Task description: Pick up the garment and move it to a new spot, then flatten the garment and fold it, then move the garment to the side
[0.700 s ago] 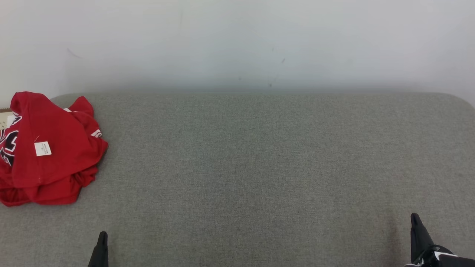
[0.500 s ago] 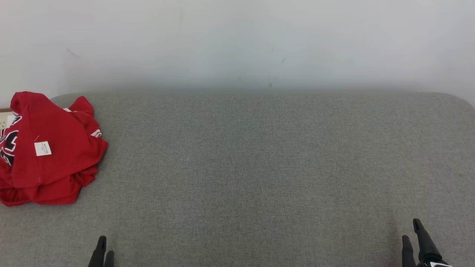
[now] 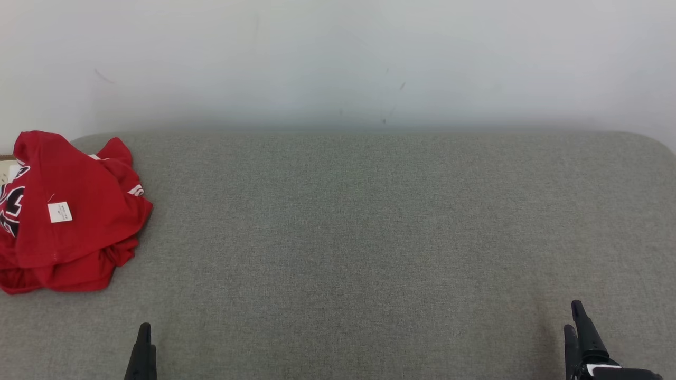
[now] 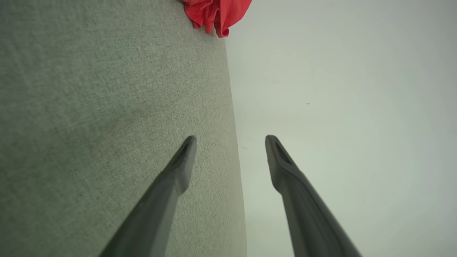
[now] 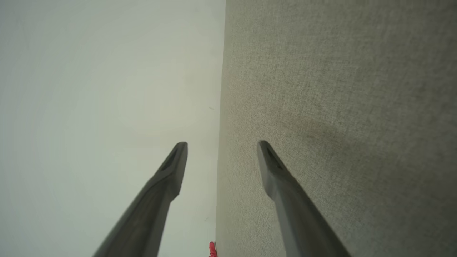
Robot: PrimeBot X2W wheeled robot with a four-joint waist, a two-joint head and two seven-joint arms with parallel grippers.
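In the head view we find the garment [image 3: 68,227] at 9 o'clock on the tabletop [image 3: 369,227], at its left edge and partly cut off by the picture border. It is red, crumpled in a heap and not folded. A white tag [image 3: 60,212] lies on its upper face. Black-and-white lettering [image 3: 10,208] shows on its 9 o'clock side. A pale object [image 3: 5,166] sits at the garment's 10 o'clock, mostly hidden, and we cannot tell what it is.

The tabletop is covered in grey woven fabric, with rounded far corners. A white wall [image 3: 338,58] rises at 12 o'clock and carries a few small dark marks [image 3: 402,85].

The left claw [image 4: 231,139] enters the head view at 7 o'clock, well apart from the garment. Its wrist view shows the two fingers [image 4: 171,185] spread and empty, with the garment's hem at 12 o'clock. The right claw [image 5: 222,144] enters at 5 o'clock, farther from the garment, fingers likewise spread and empty. Bare grey fabric lies between each claw and the garment. The fingertips do not touch the fabric.
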